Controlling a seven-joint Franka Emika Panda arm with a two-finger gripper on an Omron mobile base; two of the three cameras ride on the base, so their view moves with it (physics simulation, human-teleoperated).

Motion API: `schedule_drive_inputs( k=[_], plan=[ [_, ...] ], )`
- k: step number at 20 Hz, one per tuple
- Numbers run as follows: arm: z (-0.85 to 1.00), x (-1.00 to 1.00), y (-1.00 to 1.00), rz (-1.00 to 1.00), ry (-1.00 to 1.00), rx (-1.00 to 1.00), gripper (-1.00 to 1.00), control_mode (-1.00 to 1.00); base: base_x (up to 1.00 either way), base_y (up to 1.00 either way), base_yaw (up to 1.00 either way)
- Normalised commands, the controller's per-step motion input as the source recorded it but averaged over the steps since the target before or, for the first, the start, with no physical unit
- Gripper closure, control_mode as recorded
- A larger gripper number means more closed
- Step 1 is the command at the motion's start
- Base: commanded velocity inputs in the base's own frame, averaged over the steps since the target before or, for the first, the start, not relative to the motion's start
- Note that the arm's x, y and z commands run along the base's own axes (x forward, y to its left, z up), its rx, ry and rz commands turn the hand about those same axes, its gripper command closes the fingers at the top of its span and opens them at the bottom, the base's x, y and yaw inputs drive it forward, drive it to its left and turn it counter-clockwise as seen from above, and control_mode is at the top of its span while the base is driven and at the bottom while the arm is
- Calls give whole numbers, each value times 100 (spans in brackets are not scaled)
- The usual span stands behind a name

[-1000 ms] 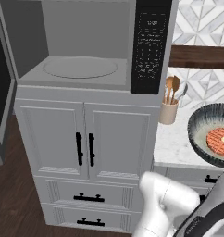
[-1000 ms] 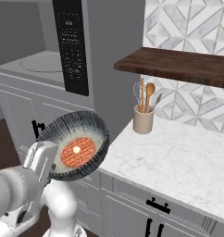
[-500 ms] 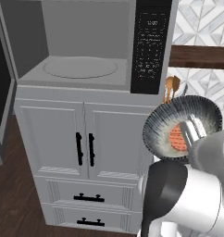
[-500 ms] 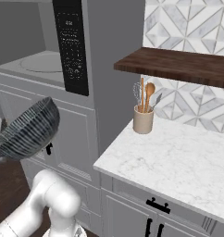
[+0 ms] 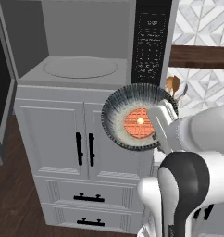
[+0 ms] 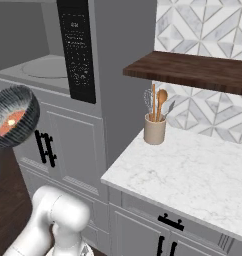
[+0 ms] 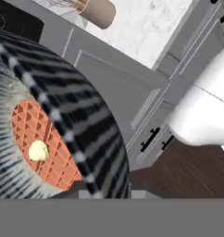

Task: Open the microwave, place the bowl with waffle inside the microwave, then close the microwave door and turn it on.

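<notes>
Bowl (image 5: 132,121) has swung left across me: a second ago it was over the worktop (image 6: 193,170) on my right, now it hangs tilted in front of the cabinets (image 5: 81,139), just below the keypad (image 5: 151,41). My jaws are clamped on its rim. Waffle (image 5: 140,123) is in the bowl despite the tilt. Microwave (image 5: 81,55) cavity stands open, door (image 5: 3,92) swung left, so next is lift and insert. Count: one bowl, one waffle, one microwave, one turntable (image 5: 80,67), one cup (image 6: 155,128) of utensils.
</notes>
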Motion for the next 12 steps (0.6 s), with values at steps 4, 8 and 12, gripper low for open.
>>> schedule_drive_inputs(
  k=[4, 8, 12],
  plan=[
    [10, 54, 46, 18, -2, 20, 100, -100, 0, 0, 0],
    [26, 29, 100, -2, 0, 0, 100, -100, 0, 0, 0],
    [51, 6, 89, -8, -15, 11, 100, -100, 0, 0, 0]
  ],
)
